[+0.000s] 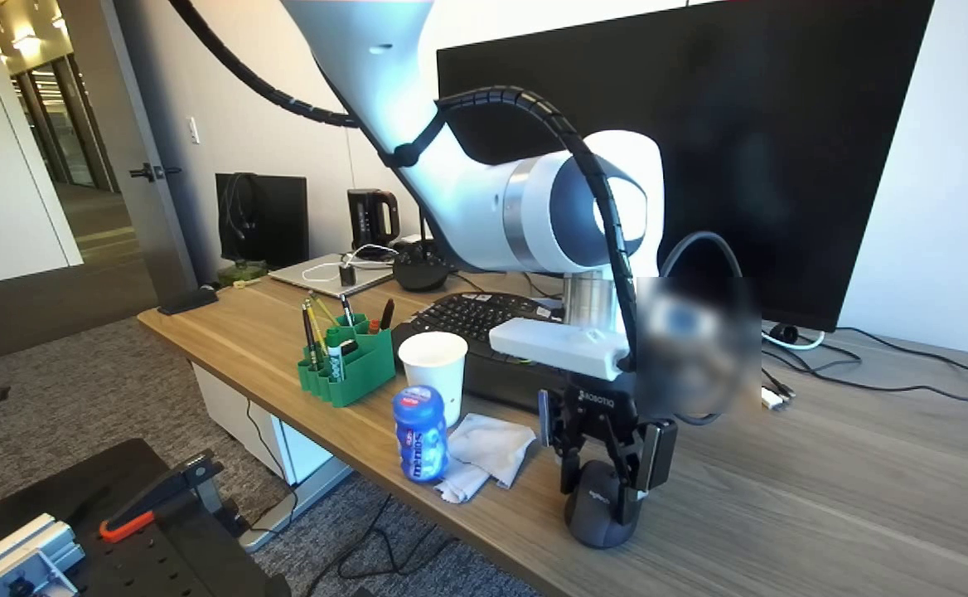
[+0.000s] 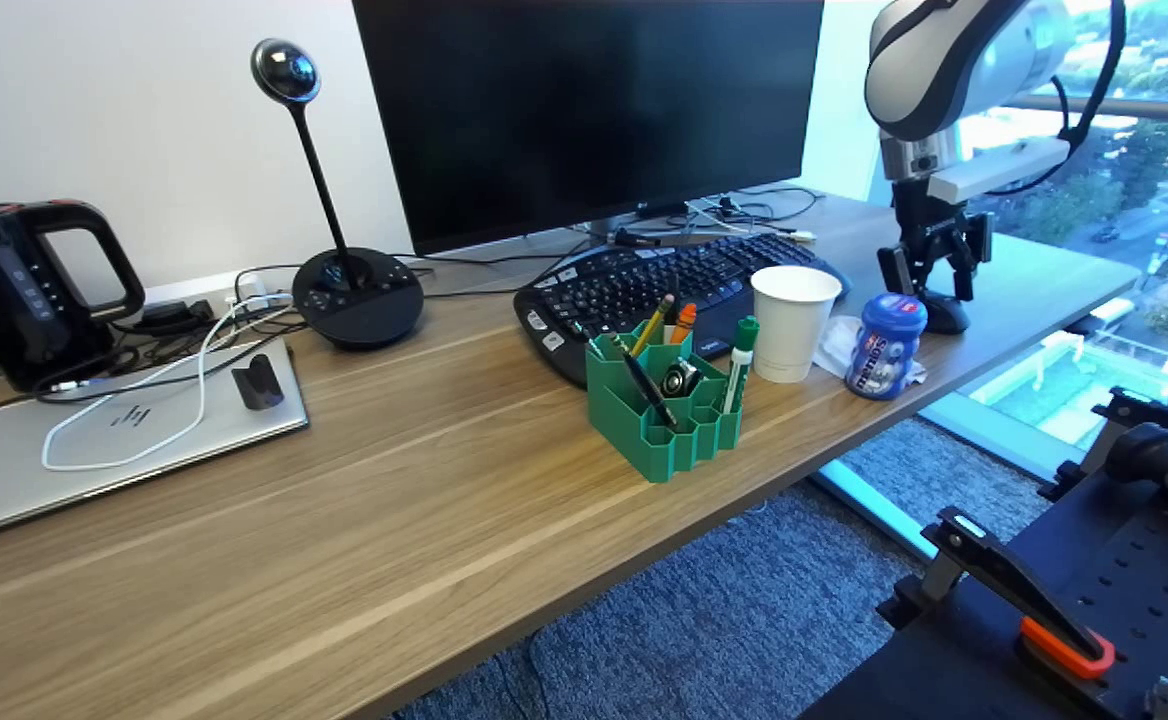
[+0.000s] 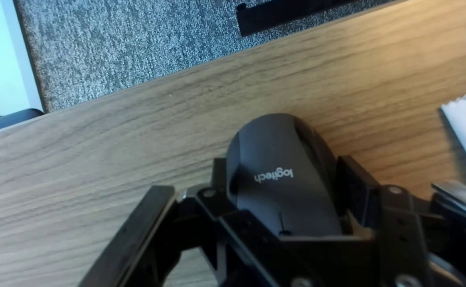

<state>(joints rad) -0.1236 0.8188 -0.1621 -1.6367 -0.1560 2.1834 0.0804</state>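
A dark grey Logitech mouse (image 1: 596, 526) stands on the wooden desk near its front edge; it also shows in the wrist view (image 3: 277, 139) and in an exterior view (image 2: 944, 315). My gripper (image 1: 602, 493) points down over it, one finger on each side. In the wrist view my gripper (image 3: 285, 179) has the left fingertip partly hidden behind the mouse and the right fingertip close against its other side. I cannot tell whether both fingers press it. The mouse's front is hidden under the gripper. A white napkin (image 1: 488, 448) lies beside the mouse.
A blue gum bottle (image 1: 420, 435), a white paper cup (image 2: 789, 330) and a green pen holder (image 2: 634, 430) stand along the front edge. A black keyboard (image 2: 644, 285) and a large monitor (image 1: 749, 166) are behind. A silver laptop (image 2: 134, 420) and a kettle (image 2: 14, 290) stand farther off.
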